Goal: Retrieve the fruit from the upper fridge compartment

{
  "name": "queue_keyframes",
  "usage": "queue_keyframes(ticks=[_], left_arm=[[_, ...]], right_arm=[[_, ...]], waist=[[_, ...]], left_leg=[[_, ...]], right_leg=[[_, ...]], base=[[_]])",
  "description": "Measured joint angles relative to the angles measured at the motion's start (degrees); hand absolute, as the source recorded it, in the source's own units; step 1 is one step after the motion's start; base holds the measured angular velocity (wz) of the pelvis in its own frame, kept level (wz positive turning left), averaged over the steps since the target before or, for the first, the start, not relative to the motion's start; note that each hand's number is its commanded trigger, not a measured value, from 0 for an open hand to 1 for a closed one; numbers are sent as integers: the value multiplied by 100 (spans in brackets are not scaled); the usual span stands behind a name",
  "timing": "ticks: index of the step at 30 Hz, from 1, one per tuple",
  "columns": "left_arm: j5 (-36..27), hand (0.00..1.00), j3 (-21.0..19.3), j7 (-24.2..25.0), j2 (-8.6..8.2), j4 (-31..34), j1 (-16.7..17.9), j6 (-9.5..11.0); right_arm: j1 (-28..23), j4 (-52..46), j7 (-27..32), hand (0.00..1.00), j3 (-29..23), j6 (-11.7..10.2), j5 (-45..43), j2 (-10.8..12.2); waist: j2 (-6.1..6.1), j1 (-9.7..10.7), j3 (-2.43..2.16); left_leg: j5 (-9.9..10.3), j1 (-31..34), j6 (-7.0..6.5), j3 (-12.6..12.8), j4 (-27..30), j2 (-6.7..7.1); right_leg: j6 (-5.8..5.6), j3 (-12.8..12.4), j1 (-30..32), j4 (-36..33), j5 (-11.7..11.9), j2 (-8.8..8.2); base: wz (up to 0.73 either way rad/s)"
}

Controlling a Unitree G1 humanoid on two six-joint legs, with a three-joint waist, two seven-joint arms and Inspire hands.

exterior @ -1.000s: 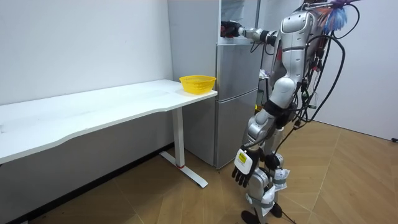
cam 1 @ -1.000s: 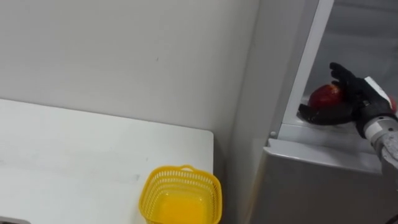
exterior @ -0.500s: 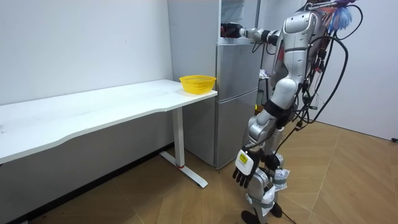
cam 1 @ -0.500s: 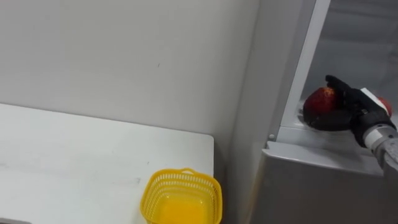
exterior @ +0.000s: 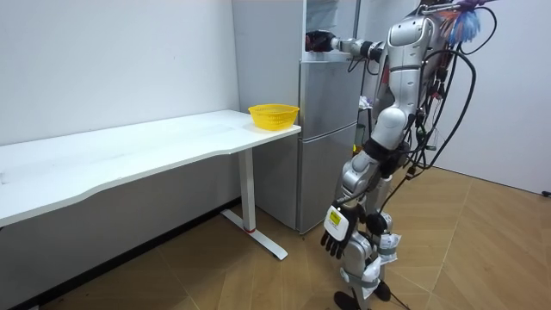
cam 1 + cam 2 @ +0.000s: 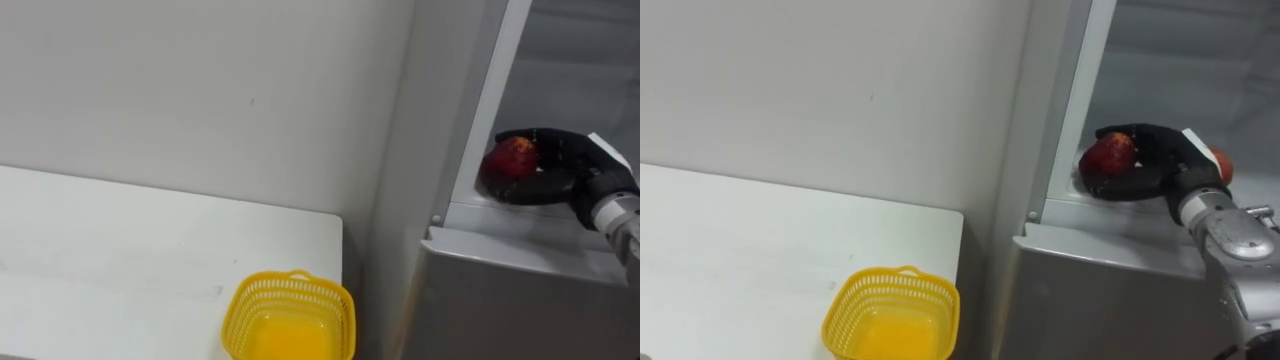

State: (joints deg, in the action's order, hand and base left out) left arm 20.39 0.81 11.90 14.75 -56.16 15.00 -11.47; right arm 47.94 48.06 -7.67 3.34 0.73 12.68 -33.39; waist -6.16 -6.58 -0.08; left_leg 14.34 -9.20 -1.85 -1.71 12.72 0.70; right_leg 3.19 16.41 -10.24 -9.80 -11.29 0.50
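Fingers of right hand (image 6: pixel 565 168) have curled over the apple (image 6: pixel 512 157) in the fridge (image 6: pixel 520 290), far right. Grasp judged made; withdrawal remains. Left hand (image 5: pixel 337 232) hangs slack.

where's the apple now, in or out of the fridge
In: the apple lies inside the open fridge, right hand curled round it; left hand hangs low.

A plain white wall (image 5: pixel 112 60) occupies the upper left of the room view. A long white table on white metal legs (image 5: pixel 129 151) stands against it, left of centre. A tall grey fridge (image 5: pixel 327 146) stands just beside the table's right end, at centre. A light-brown wooden parquet floor (image 5: pixel 482 250) covers the lower right.
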Motion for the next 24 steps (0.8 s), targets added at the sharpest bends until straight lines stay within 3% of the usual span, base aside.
queue_keyframes(ticks=[21, 24], left_arm=[[-4, 0, 22, -2, 4, -17, -148, -18], [-6, 0, 24, -41, 4, -143, -205, -7]], right_arm=[[26, -7, 20, 100, 95, 63, 115, -10], [24, -232, 108, 100, 110, 187, 71, 6]], waist=[[-70, -19, 5], [-70, 2, 2]], left_leg=[[0, -42, 0, 29, -7, -1], [0, -11, 0, 92, -9, -6]], right_leg=[[-8, -26, -55, 7, -9, 4], [-6, -67, 15, -9, -7, 10]], base=[[0], [-7]])
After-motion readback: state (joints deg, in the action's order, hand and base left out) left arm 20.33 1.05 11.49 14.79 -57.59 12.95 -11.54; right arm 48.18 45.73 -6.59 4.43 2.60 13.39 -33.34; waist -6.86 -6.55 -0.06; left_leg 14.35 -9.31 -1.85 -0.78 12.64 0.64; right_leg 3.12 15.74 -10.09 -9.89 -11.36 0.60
